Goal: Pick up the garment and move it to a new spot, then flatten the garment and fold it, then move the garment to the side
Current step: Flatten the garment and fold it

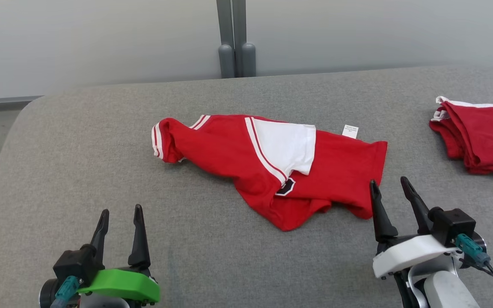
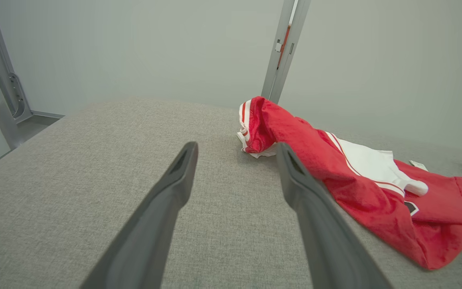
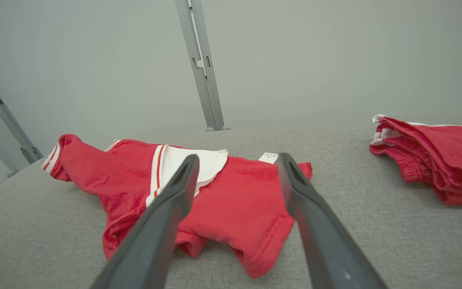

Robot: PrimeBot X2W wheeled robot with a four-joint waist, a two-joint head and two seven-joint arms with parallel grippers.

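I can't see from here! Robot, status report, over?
Left claw, right claw open, empty. Crumpled red-and-white fabric shirt untouched. Stack of folded red cloth garments far right, apart.

The left end effector [image 1: 121,208] has long dark fingers [image 1: 138,235] and a green shell [image 1: 122,285]. The right end effector [image 1: 388,180] has a white shell [image 1: 405,253] and a teal plug [image 1: 469,247].

Bare surface [image 1: 79,162] wide ahead of left pincer [image 1: 121,209]; free lane up to striped sleeve end of garment [image 1: 229,149]. Right pincer [image 1: 388,181] at garment's near hem. Open strip of surface between garment and folded red pile [image 1: 482,137] far right. Grey post [image 1: 236,51] stands behind surface's back edge.
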